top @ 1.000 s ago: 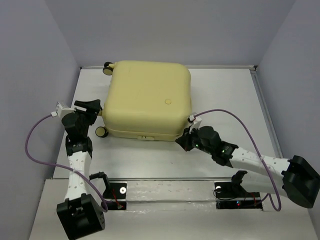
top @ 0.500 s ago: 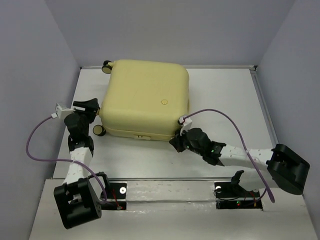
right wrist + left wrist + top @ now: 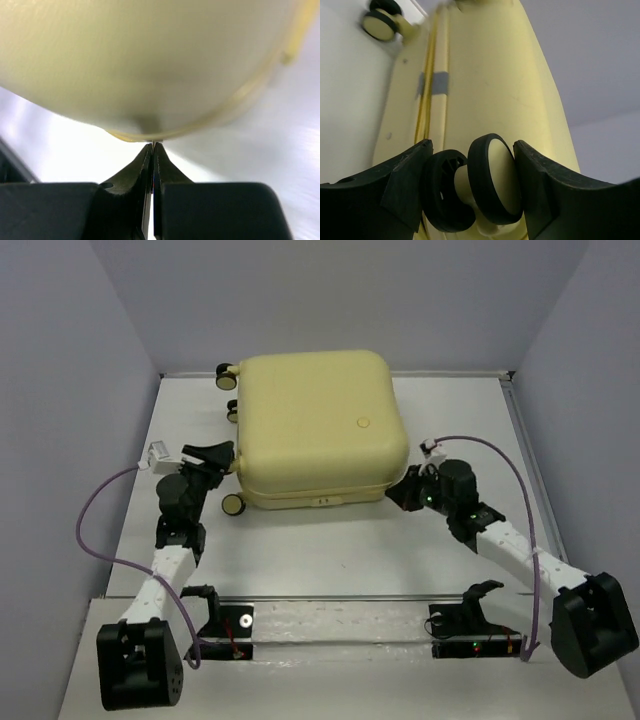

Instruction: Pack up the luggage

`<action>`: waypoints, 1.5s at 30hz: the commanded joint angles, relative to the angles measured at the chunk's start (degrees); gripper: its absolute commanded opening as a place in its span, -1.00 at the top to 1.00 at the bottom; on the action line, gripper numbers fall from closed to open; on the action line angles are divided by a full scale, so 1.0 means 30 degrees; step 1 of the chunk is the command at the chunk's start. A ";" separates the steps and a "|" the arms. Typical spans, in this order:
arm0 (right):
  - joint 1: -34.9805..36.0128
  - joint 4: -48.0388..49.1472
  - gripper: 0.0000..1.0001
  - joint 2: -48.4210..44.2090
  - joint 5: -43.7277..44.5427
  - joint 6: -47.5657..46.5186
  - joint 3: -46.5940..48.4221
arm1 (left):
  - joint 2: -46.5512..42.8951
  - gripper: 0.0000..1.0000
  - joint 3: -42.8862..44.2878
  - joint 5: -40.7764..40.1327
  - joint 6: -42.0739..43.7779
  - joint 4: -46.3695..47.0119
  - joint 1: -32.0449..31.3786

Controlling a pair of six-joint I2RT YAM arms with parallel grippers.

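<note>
Clamped, on the left: left gripper (image 3: pixel 470 150) astride a near-left wheel (image 3: pixel 492 180), one finger against each side of its twin discs. Pinched shut, on the right: right gripper (image 3: pixel 152 146), tips meeting at the seam lip under the near-right corner of the shell, nothing to be seen between them.

Luggage (image 3: pixel 315 425): flat and closed on the table (image 3: pixel 450 410), emblem side up, between the two grippers, wheels toward the left.

Shifted rightward and turned a little since half a second ago. Wheel carried along in the left grip at much the same offset, so dragged by that gripper, by the look of it, rather than nudged. Right gripper stayed meanwhile at the near-right corner, moving along with it. Reads as squaring up or finishing the closing, not loading: shell already shut, no contents in view. Whether fully zipped, cannot tell.

Counted, largest to smallest:
- one table
- one luggage
- two grippers
- two purple cables (image 3: pixel 90 530), one per arm
- four wheels told apart from above: two far-left wheels (image 3: pixel 227 371), one in the left grip, one near-left just below it
- one emblem (image 3: pixel 363 423)
</note>
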 commanded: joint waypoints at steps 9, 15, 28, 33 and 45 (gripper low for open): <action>0.1829 0.6139 0.86 -0.0695 -0.2498 0.3056 -0.1877 | -0.1745 0.88 -0.1646 -0.0441 0.0405 -0.0191 -0.8277; 0.4634 0.6757 0.86 0.2233 0.1566 0.1684 0.0578 | -0.0279 0.88 -0.2553 0.0465 -0.0442 0.1974 -0.8920; 1.1489 1.0217 0.86 0.9626 0.1267 0.1799 0.5687 | -0.2708 0.88 -0.0742 0.0029 0.1427 -0.1092 -0.9889; 1.0937 0.7317 0.86 0.5669 0.5137 0.0449 0.3428 | -0.2506 0.88 -0.0182 0.0262 0.2017 -0.1684 -0.9654; 0.3520 0.3941 0.86 0.0304 -0.1125 -0.0258 0.1348 | 0.1823 0.88 0.2858 -0.3810 0.2601 0.0597 -1.6012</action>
